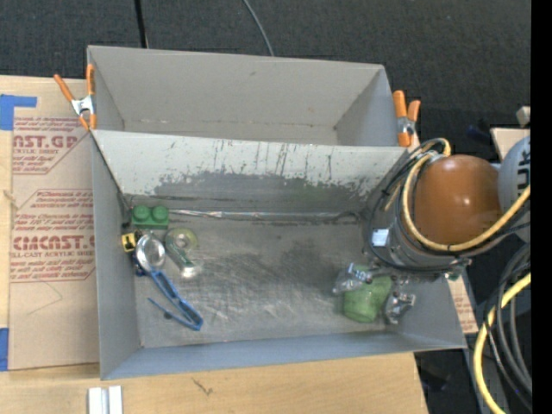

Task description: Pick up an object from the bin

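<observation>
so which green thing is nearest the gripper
The light green rounded lump at the right front of the bin, under the gripper; the darker green studded block lies far off at its left.

I look down into the grey metal bin [276,261], its floor scratched and worn pale. At the left end a green studded block [149,216] sits against the foot of the back slope, with a clear ring-shaped roll [182,247] just in front of it. Beside the roll lies a shiny round-headed tool with a long blue handle [175,298], angled toward the near wall. A soft green lump [364,304] lies in the near right corner.
</observation>
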`<state>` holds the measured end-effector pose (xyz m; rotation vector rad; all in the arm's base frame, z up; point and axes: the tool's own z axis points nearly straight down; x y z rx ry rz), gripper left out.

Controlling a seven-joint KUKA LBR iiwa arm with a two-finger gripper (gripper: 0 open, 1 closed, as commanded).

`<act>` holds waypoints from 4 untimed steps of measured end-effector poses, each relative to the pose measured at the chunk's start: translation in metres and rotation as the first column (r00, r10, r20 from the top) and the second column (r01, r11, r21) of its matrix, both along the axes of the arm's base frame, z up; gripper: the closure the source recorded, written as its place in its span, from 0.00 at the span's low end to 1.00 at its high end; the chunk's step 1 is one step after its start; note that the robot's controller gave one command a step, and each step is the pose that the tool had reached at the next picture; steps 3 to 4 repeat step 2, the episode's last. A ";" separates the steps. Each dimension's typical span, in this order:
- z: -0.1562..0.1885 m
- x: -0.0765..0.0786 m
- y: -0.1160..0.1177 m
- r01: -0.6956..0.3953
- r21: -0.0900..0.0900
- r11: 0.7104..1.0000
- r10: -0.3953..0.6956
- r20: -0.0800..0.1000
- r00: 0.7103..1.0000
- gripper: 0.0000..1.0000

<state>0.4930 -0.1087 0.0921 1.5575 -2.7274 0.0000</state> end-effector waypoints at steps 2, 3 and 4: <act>0.148 0.008 -0.020 0.031 0.000 1.000 -0.031 0.009 0.999 1.00; 0.148 0.008 -0.020 0.031 0.000 1.000 -0.031 0.009 0.999 1.00; 0.148 0.008 -0.020 0.031 0.000 1.000 -0.031 0.009 0.999 1.00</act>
